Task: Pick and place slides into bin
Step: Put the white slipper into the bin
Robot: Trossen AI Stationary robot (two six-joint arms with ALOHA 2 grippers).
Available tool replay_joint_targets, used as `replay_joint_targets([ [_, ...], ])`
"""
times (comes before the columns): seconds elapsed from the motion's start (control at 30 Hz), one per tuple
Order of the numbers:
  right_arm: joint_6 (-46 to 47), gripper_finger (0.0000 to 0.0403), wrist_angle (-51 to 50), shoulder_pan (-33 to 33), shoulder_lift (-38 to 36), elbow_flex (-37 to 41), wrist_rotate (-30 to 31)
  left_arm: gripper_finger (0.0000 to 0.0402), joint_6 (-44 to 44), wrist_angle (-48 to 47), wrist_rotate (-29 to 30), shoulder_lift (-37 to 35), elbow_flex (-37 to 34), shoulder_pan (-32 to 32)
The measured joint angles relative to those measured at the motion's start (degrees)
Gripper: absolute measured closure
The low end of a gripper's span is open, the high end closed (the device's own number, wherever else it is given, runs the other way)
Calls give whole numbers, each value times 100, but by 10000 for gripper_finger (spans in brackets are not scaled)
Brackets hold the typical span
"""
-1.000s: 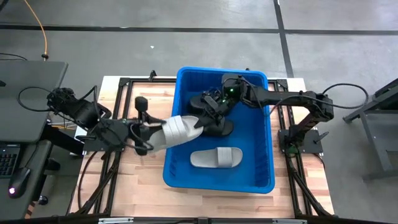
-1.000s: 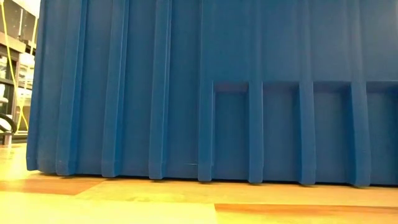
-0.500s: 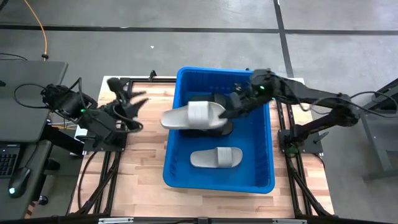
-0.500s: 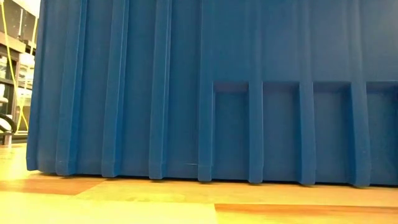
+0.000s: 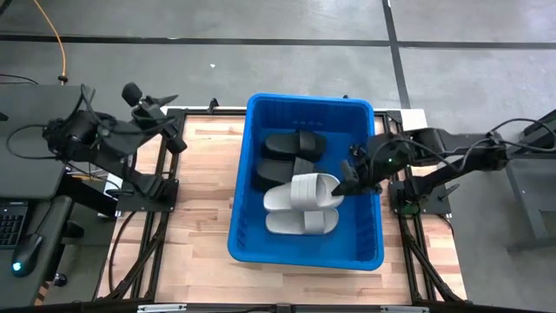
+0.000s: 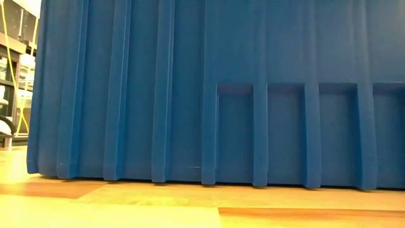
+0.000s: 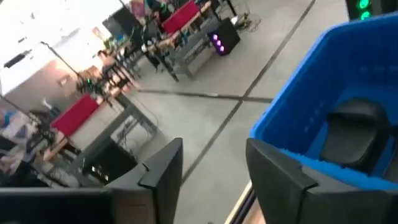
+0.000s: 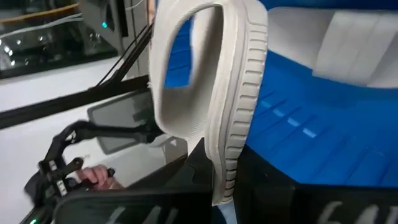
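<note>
The blue bin (image 5: 306, 252) stands mid-table; its ribbed wall (image 6: 202, 95) fills the low view. Two black slides (image 5: 291, 143) (image 5: 276, 171) lie on its floor at the far end, and a pale slide (image 5: 302, 221) lies near the front. A second pale slide (image 5: 302, 191) is just above that one, with my right gripper (image 5: 346, 184) (image 8: 217, 180) shut on it. My left gripper (image 5: 161, 106) (image 7: 211, 149) is open with nothing in it, up by the table's far left corner, facing the bin's far left corner (image 7: 292, 134). My right gripper pinches the pale slide's sole (image 8: 227, 165) between its two fingers, at the end nearest the bin's right wall. The fingers come from the table's right, slanting down. The slide is off the bin floor, its strap (image 8: 186, 68) arching clear. Whether it touches the pale slide below, I cannot tell.
Bare wooden tabletop (image 5: 195, 217) lies left of the bin, with only a narrow strip (image 5: 395, 217) on its right. A dark desk with a keyboard (image 5: 13, 222) stands beyond the table's left edge. Workbenches and people show far off in the left wrist view.
My left gripper has let go of the pale slide at the bin's left rim and drawn back toward the table's far left corner, rising. My right gripper has taken that slide and carried it across the bin toward the right wall and the near side, over the other pale slide.
</note>
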State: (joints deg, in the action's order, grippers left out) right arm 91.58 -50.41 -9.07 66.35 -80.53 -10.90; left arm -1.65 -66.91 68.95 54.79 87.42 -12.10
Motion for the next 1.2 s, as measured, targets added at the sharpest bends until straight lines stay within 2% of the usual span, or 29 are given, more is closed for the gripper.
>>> replay_joint_targets([
  [0.23, 206, 403, -556, -235, 141, -8, 383, 175, 191, -690, -749, 121, -3, 933],
  [0.47, 136, 403, -567, -388, 653, -7, 194, 138, 218, -1023, -1148, 356, -17, 1544],
  [0.77, -279, 403, -541, -344, 1371, -7, 85, 144, 214, -1083, -1206, 537, -22, 1772],
  [1.0, -423, 403, -12, -331, 1777, -7, -73, 145, 201, -1080, -1437, 596, -22, 1772],
  [1.2, -462, 403, -500, -333, 1846, -7, -195, 146, 194, -1088, -1452, 619, -20, 1772],
])
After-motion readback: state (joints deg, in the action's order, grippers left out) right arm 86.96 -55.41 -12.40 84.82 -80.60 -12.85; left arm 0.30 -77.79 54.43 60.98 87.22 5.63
